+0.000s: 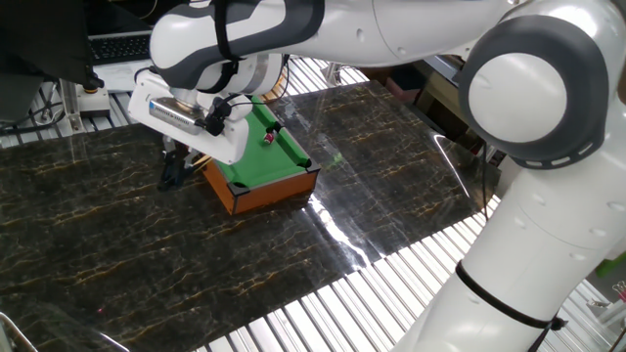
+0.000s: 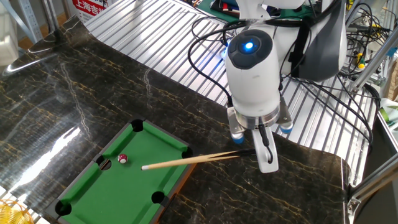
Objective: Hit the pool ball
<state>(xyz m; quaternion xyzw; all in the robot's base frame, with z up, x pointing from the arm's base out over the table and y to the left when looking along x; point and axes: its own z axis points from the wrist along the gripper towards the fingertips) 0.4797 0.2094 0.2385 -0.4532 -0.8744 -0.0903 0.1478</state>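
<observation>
The miniature pool table (image 2: pixel 93 193) has green felt and a wooden frame; it also shows in one fixed view (image 1: pixel 256 191). The tiny red pool ball (image 2: pixel 123 158) lies on the felt near a side pocket, and shows as a red dot in one fixed view (image 1: pixel 267 138). The tan cue stick (image 2: pixel 186 161) lies nearly level over the table, its light tip a short gap to the right of the ball. My gripper (image 2: pixel 251 151) is shut on the cue's dark end, just beyond the table's right corner. In one fixed view the gripper (image 1: pixel 176 172) hangs at the table's left side.
The table stands on a dark marbled board (image 2: pixel 74 93) bordered by ribbed metal sheeting (image 2: pixel 155 25). Black cables (image 2: pixel 323 93) hang behind the arm. A keyboard (image 1: pixel 117 44) sits at the back. A yellow mesh object (image 2: pixel 12 211) is at the lower left corner.
</observation>
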